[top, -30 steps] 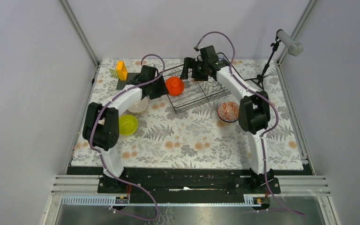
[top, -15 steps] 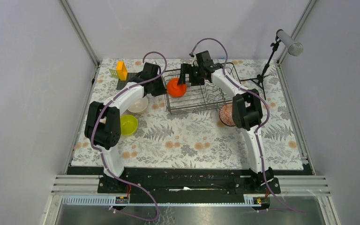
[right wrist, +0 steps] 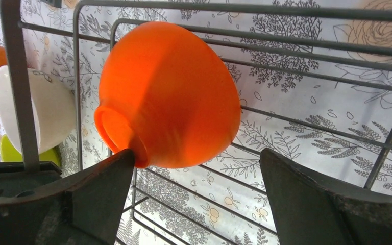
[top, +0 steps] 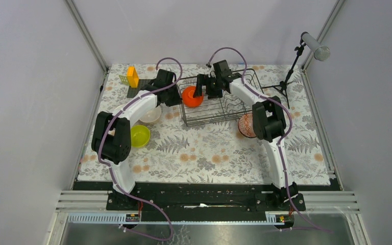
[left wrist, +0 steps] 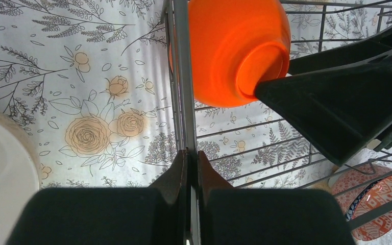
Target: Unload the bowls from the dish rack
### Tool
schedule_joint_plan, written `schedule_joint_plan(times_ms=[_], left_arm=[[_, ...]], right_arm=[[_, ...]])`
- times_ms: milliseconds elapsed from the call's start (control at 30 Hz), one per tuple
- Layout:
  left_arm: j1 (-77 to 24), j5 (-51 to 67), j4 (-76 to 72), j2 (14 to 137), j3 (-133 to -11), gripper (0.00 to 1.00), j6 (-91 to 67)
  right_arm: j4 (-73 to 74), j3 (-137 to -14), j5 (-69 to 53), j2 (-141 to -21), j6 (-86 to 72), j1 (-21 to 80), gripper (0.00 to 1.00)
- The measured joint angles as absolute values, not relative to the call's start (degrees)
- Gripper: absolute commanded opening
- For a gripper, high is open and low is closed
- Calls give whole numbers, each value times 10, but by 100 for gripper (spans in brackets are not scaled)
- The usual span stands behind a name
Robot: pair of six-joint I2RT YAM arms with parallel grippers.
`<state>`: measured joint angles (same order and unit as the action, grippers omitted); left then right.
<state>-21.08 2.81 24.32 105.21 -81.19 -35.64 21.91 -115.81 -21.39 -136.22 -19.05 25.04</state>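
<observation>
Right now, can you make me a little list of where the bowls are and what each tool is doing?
in the rack: orange bowl, tipped on its side in the dish rack
left side of table: cream bowl, yellow-green bowl
right side of table: pink patterned bowl, beside the rack
left tool: shut on the rack's rim wire
right tool: open, one finger on each side of the orange bowl

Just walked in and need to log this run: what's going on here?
The left gripper is shut on a rim wire of the dish rack. The right gripper, open, straddles an orange bowl tilted inside the rack, not yet clamped. A cream bowl, a yellow-green bowl and a pink patterned bowl sit on the table outside it.
</observation>
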Motion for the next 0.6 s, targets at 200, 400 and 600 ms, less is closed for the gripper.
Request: schedule_joint_plan(times_ms=[200, 400, 600], left_arm=[[-213, 28, 238, 1044, -801, 1, -365], [-214, 28, 232, 1041, -794, 1, -371], [-213, 28, 228, 1040, -791, 1, -375]], right_arm=[[206, -1156, -222, -1363, -200, 251, 100], [168, -1156, -248, -1377, -224, 251, 100], [129, -1147, -268, -1384, -246, 250, 100]])
